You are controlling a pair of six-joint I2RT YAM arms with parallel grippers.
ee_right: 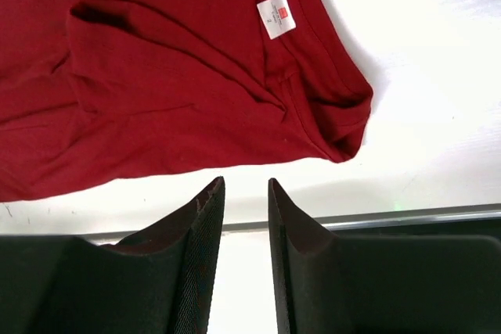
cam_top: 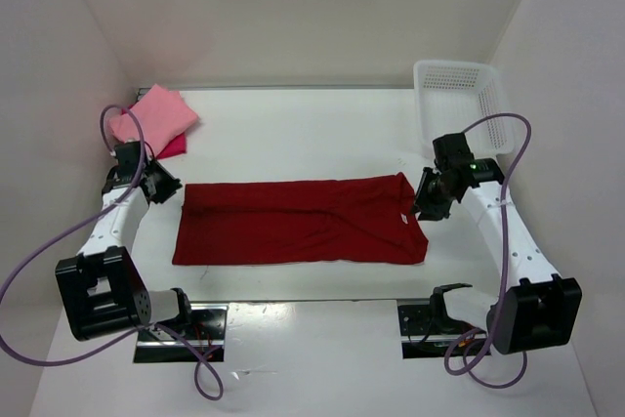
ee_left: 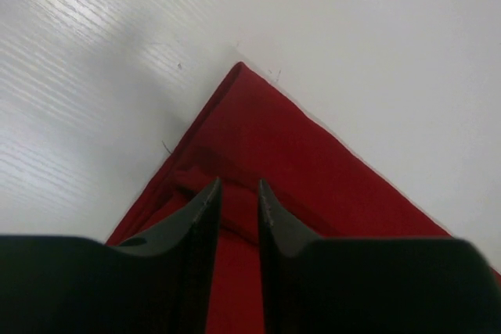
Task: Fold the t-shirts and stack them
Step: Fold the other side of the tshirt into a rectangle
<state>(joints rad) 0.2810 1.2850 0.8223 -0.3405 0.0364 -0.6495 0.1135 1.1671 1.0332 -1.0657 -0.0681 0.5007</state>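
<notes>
The dark crimson t-shirt [cam_top: 301,222] lies folded lengthwise into a long flat strip across the middle of the table. My left gripper [cam_top: 161,186] hovers at its far left corner, and in the left wrist view the fingers [ee_left: 239,187] stand slightly apart over the red cloth [ee_left: 282,138], gripping nothing. At the shirt's collar end my right gripper [cam_top: 428,204] is open [ee_right: 245,184] over bare table, just off the cloth [ee_right: 156,60]; its white label [ee_right: 276,15] shows. A folded salmon pink t-shirt [cam_top: 156,114] rests on a magenta-red one [cam_top: 172,148] at the back left.
A white mesh basket [cam_top: 459,104] stands at the back right, just behind my right arm. White walls close in the table on three sides. A metal strip [ee_right: 391,218] marks the table's near edge, close to the shirt's front fold.
</notes>
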